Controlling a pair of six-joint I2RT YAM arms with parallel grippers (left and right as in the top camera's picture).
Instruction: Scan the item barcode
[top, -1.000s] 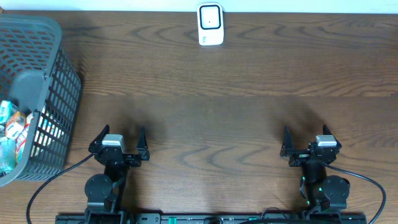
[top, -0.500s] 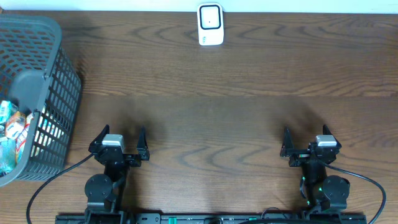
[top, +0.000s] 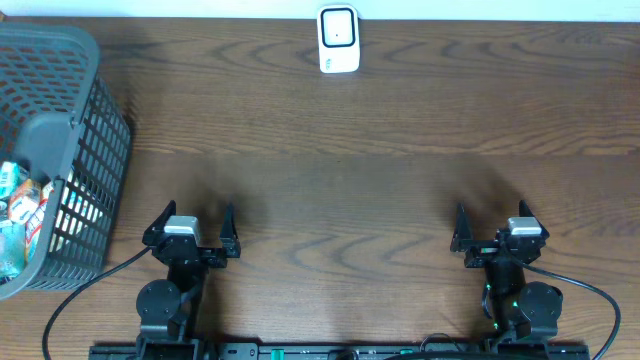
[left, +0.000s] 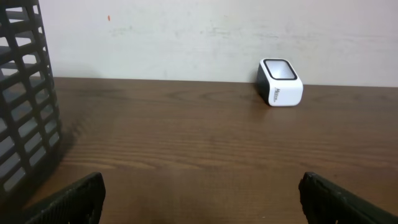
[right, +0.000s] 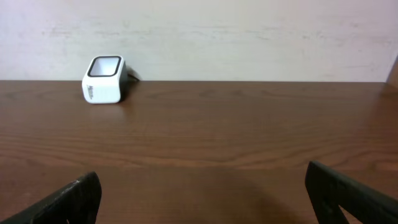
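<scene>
My left gripper (top: 197, 212), just right of the basket (top: 95, 120), and my right gripper (top: 490, 215), well right of it, both stand wide apart, holding nothing. The items (top: 20, 205) lie jumbled inside the basket. Reaching in, I could snag its mesh wall or pinch two of them together (they overlap). The basket is cut off at the frame edge, and no barcode shows. The scanner (top: 338, 40) sits far right of the basket.
</scene>
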